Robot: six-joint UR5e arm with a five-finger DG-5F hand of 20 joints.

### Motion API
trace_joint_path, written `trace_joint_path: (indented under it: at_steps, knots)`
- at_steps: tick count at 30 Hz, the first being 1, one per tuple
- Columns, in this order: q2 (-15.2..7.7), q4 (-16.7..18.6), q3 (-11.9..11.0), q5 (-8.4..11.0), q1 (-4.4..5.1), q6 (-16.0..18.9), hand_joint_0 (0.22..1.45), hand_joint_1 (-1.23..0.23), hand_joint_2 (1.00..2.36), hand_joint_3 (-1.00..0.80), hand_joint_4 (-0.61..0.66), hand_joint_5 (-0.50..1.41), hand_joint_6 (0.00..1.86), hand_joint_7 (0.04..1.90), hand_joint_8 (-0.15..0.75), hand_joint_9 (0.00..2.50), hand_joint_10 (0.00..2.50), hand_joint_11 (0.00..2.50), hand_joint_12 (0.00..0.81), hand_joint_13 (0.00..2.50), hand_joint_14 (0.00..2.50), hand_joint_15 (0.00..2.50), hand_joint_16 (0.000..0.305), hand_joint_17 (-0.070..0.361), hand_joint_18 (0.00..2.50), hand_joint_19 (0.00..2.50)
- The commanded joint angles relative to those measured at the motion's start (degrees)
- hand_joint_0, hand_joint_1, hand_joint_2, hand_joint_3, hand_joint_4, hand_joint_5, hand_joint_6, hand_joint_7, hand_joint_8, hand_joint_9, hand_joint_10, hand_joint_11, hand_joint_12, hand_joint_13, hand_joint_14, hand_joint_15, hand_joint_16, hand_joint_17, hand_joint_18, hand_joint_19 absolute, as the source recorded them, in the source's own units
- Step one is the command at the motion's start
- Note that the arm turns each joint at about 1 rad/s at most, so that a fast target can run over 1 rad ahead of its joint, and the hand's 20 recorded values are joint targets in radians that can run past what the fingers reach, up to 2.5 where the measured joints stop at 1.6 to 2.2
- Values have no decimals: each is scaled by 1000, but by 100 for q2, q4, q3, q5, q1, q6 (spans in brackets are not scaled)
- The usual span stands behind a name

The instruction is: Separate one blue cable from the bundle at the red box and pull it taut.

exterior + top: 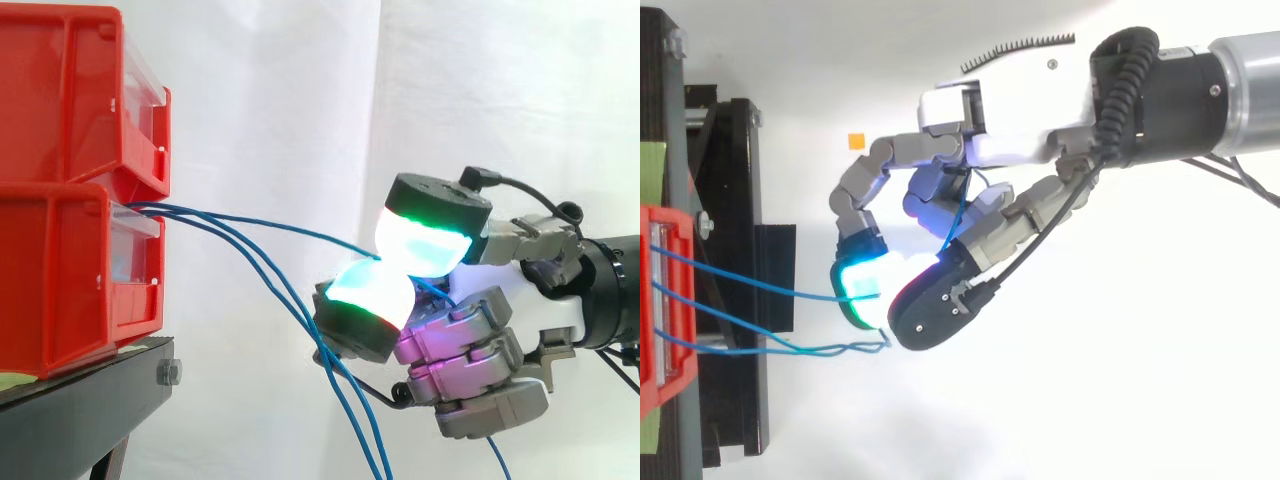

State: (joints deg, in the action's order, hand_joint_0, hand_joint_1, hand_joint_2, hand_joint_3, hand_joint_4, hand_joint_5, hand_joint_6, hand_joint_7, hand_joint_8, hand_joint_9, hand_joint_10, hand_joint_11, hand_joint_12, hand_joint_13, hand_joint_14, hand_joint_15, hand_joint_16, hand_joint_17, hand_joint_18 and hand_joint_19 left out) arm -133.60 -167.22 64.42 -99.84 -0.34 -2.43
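- The hand was clamped on one blue cable, pinching it between two glowing fingertips.
- That cable ran with little slack from the lower red bin to the pinch.
- From the side, the other blue cables sagged below the hand.
- From above, a small orange square lay beyond the hand.

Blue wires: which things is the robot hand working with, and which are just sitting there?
Job: hand, its fingers pinching one thin blue cable; the other blue cables; red plastic bins.
Just there: black metal stand, white curtain, small orange square.
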Motion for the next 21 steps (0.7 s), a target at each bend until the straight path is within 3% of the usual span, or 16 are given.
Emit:
trace_joint_path:
  at_steps: [1,8,12,15,21]
  knots:
    - [1,58,0,-9,7,270,643,-716,1027,4,-67,-165,922,1156,289,810,1992,1365,374,813,2368,1450,31,70,1343,2101]
    - [1,50,0,8,-19,331,644,-719,1028,8,-74,-165,921,1162,280,790,2028,1350,376,806,2386,1441,31,69,1336,2100]
    - [1,50,27,17,-1,533,648,-720,1027,-6,-67,-165,923,1146,287,787,2033,1346,372,799,2381,1439,30,68,1327,2098]
    - [1,181,141,123,25,674,648,-719,1027,-10,-66,-166,922,1149,288,783,2037,1335,367,795,2367,1442,31,69,1325,2085]
    - [1,384,422,123,34,683,648,-716,1027,-15,-61,-167,922,1140,286,781,2040,1321,375,798,2363,1447,31,69,1319,2091]
